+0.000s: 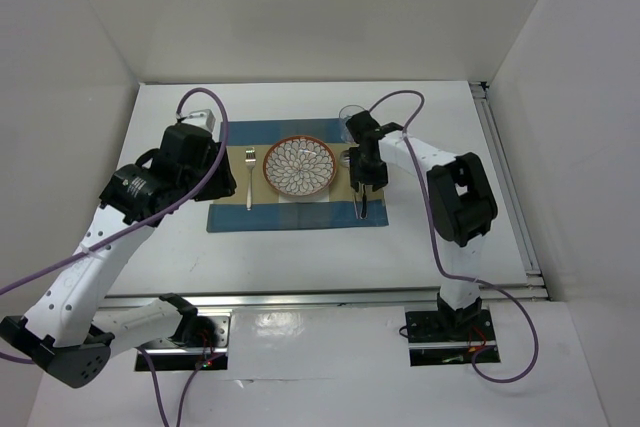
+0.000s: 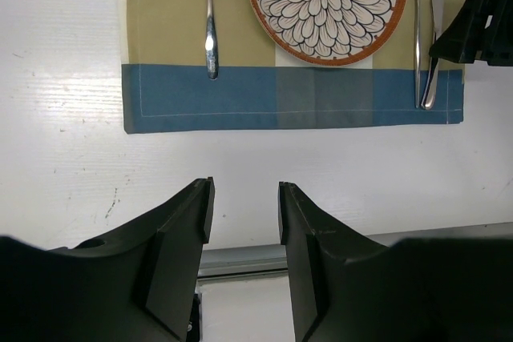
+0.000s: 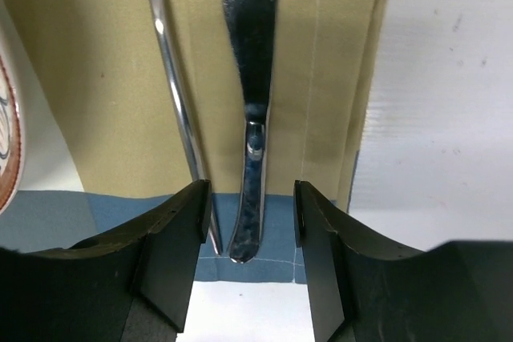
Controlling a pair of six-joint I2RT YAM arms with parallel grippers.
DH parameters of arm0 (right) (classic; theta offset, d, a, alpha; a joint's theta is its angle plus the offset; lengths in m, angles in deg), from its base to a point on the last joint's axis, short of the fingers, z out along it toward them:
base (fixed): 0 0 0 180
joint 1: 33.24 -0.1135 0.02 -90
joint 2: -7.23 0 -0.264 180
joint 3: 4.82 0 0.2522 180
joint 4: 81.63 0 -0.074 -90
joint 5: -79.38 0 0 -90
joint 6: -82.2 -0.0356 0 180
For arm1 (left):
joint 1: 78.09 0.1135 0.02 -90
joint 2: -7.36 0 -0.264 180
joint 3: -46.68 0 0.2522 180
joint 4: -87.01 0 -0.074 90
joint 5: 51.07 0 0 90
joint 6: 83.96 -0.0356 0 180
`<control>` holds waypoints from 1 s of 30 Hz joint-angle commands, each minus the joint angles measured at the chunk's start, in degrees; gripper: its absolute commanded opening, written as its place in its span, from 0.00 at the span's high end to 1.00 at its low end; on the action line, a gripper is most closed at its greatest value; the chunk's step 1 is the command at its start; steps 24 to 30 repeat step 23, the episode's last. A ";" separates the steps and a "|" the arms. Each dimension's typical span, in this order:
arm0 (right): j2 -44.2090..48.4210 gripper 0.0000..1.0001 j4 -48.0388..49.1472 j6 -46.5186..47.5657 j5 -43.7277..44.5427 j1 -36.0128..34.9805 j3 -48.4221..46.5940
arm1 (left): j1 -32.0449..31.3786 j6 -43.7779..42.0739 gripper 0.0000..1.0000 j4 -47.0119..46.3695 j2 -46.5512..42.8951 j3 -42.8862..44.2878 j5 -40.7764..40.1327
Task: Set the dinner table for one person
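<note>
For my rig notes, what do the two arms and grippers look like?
The left arm and right arm have white links and black joint housings; a purple cable loops along each. The left gripper and right gripper are matte black with two blocky fingers.

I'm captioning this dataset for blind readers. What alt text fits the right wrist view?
Open jaws straddle the handle of a knife lying on a tan-and-blue placemat, not touching it. A spoon lies just left of it, a plate rim shows at far left, and the white dinner table at right.
</note>
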 commanded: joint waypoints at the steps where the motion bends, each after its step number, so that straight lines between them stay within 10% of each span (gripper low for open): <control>1: 6.03 0.43 -3.45 -2.21 2.90 -0.30 -2.47 | -0.09 -0.66 0.46 -0.39 -1.11 1.94 0.00; 12: 32.04 0.08 -12.24 -18.29 18.01 3.57 2.17 | -0.09 -0.66 0.46 -0.91 -1.11 1.94 0.00; 30: 55.08 0.07 -15.51 -26.47 23.56 5.32 16.68 | -0.09 -0.66 0.46 -2.50 -1.11 2.47 -0.70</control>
